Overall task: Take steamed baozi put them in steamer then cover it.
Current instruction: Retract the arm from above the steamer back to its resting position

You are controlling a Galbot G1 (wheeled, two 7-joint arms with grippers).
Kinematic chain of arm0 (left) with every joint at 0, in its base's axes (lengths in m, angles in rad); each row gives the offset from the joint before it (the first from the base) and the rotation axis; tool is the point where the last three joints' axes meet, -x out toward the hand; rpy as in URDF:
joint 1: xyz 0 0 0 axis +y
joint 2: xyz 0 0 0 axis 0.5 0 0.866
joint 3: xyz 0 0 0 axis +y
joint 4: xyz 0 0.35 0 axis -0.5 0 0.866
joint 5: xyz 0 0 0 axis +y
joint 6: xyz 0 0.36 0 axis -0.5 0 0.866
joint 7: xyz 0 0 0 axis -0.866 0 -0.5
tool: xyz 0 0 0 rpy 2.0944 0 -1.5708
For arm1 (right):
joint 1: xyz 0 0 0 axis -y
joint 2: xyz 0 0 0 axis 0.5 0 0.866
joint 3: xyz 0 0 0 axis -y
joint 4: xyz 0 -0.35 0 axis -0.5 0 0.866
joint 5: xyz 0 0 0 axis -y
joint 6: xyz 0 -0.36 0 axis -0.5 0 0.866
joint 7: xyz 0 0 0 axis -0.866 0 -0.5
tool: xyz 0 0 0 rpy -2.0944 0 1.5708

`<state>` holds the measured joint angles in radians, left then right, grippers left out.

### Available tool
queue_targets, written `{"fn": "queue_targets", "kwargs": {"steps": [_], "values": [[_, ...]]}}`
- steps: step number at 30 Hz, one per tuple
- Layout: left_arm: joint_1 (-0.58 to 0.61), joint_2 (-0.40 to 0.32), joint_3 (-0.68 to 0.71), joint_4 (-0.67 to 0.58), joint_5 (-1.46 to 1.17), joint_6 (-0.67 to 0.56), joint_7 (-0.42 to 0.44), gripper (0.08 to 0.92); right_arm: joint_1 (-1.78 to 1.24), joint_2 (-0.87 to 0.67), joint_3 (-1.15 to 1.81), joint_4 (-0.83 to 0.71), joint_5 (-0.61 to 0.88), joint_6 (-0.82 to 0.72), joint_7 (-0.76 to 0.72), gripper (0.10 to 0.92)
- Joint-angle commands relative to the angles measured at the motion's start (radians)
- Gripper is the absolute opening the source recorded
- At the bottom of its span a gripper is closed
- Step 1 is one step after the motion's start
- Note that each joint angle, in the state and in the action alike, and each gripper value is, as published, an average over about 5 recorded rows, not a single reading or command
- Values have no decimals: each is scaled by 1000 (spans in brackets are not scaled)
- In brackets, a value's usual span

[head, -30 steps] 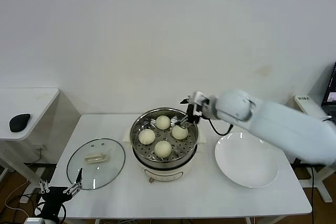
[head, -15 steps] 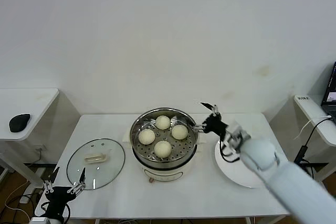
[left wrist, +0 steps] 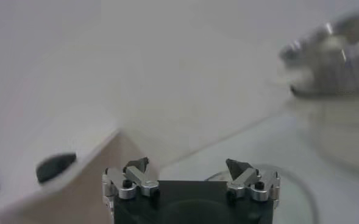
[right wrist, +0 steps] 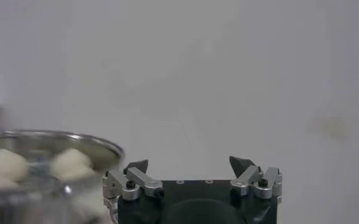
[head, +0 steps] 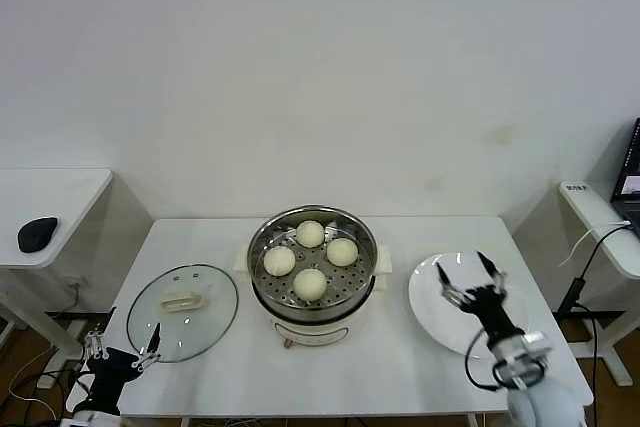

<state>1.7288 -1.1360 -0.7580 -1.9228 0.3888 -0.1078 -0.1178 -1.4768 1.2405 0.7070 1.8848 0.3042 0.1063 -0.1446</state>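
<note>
Four cream-white baozi [head: 311, 284] lie on the perforated tray inside the steel steamer [head: 313, 305] at the table's middle. The steamer has no cover on it. The glass lid [head: 183, 310] with a cream handle lies flat on the table to its left. My right gripper [head: 467, 274] is open and empty above the white plate [head: 440, 319], to the right of the steamer. My left gripper [head: 122, 349] is open and empty at the table's front left corner, beside the lid. The right wrist view shows the steamer rim [right wrist: 51, 141] with baozi [right wrist: 71, 163] beside that gripper [right wrist: 190, 165].
The white plate holds nothing. A side table [head: 50, 197] with a dark mouse [head: 37, 232] stands at the far left. The left wrist view shows the left gripper [left wrist: 187, 166], the mouse [left wrist: 56, 166] and the steamer's blurred side [left wrist: 337, 55].
My right gripper has drawn back from the steamer's right rim, moving right and toward me to hang over the plate. The left gripper shifted slightly right. All four baozi stay in the steamer.
</note>
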Motion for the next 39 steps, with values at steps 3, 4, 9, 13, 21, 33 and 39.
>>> {"fn": "queue_targets", "kwargs": {"steps": [3, 4, 9, 13, 21, 33, 39], "values": [[-156, 63, 65, 219, 812, -96, -68, 823, -224, 203, 268, 23, -64, 106, 48, 823], [-173, 64, 73, 236, 809, -97, -67, 823, -225, 210, 274, 21, -72, 111, 52, 823], [-242, 70, 92, 298, 795, -92, -53, 823, -233, 239, 281, 18, -97, 117, 59, 823], [-298, 78, 103, 345, 782, -85, -46, 823, -232, 257, 278, 8, -116, 123, 70, 823], [-391, 78, 138, 417, 777, -71, -39, 823, -225, 283, 271, -18, -155, 134, 84, 823], [-504, 69, 187, 520, 794, -69, -43, 823, -227, 299, 284, -54, -218, 159, 90, 823], [-549, 65, 212, 579, 796, -65, -38, 823, -228, 307, 284, -71, -240, 167, 90, 823]]}}
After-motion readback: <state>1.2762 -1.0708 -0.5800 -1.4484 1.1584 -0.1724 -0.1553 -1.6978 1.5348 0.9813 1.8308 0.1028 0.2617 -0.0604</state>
